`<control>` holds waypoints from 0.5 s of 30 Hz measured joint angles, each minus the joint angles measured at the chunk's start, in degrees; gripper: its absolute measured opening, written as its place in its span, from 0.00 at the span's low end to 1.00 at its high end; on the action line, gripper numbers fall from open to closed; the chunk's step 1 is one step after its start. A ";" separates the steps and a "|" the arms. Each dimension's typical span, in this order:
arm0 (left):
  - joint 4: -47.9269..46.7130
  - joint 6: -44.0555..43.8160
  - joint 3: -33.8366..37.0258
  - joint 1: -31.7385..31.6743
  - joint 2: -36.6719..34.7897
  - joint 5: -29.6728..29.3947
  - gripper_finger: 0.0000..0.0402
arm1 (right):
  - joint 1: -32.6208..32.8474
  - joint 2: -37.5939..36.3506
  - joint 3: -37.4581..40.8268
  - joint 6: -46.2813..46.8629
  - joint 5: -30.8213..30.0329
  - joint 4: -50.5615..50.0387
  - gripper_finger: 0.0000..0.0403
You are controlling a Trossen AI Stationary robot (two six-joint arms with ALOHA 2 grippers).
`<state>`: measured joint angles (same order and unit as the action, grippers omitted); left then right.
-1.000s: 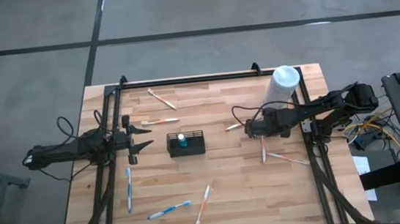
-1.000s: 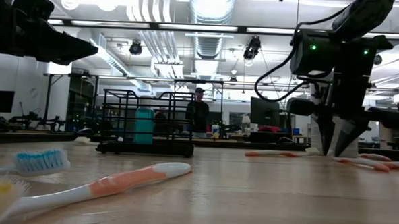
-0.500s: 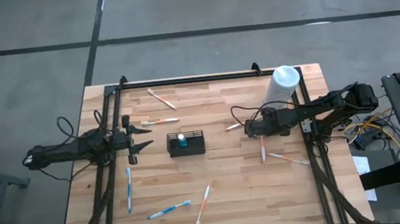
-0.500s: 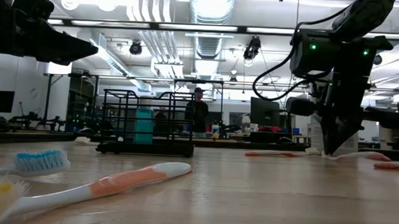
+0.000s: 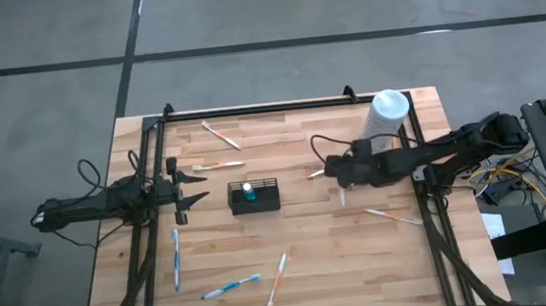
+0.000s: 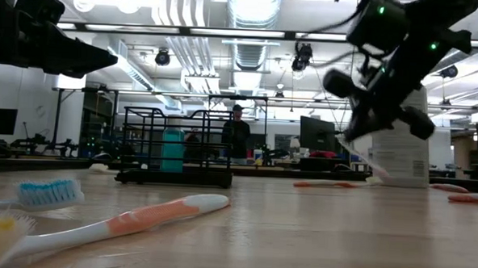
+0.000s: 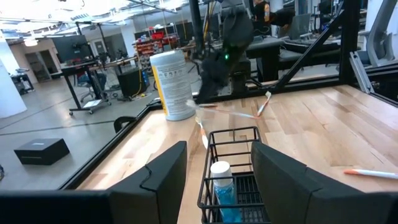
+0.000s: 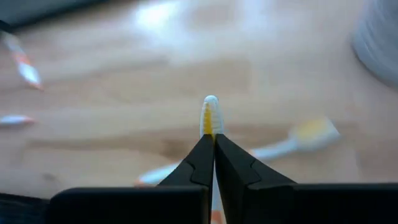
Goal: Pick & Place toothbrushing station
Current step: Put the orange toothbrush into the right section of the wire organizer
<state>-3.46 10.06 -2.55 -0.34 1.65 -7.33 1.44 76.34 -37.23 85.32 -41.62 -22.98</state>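
The toothbrushing station, a small black wire basket (image 5: 254, 195) with a blue white-capped bottle (image 7: 221, 183) in it, stands mid-table. My right gripper (image 5: 339, 175), to the basket's right, is shut on a white toothbrush (image 6: 371, 162) that slants down below it. My left gripper (image 5: 192, 186) stands open and level just left of the basket, with nothing between its fingers. My right gripper pinches the toothbrush between its two fingers near one end; that white and yellow end (image 8: 210, 117) sticks out past the fingertips. The fingers slant down from the table's right. The rest of the brush (image 5: 342, 195) hangs slanting below; whether its low end touches the wood, I cannot tell.
A white-topped canister (image 5: 387, 112) stands at the far right. Loose toothbrushes lie at the far left (image 5: 221, 135), near left (image 5: 176, 258), near middle (image 5: 278, 278) and right (image 5: 395, 216). Black frame rails run along the table's sides and far edge.
My right gripper has shut on a toothbrush that lay on the table's right part. It has then risen, tipped toward level and drifted toward the basket. The brush has come up off the wood and now slants below the fingers.
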 joint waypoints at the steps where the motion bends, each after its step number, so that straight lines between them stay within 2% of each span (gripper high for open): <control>1: -0.02 0.00 0.00 -0.02 0.00 0.01 0.46 | 0.27 -0.57 0.00 -2.06 -1.73 2.05 0.02; 7: -0.01 0.00 0.00 0.00 0.00 0.00 0.47 | 0.55 -3.39 0.36 -23.43 -6.60 19.33 0.02; 11: 0.00 0.00 0.00 0.00 0.01 0.01 0.46 | 0.56 -3.76 1.08 -41.77 -6.57 35.26 0.02; 15: 0.00 0.00 0.00 -0.01 0.00 0.00 0.47 | -0.22 -3.76 1.31 -53.83 -3.43 46.15 0.02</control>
<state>-3.46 10.07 -2.55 -0.35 1.65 -7.33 1.22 72.58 -35.92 31.49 -45.05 23.17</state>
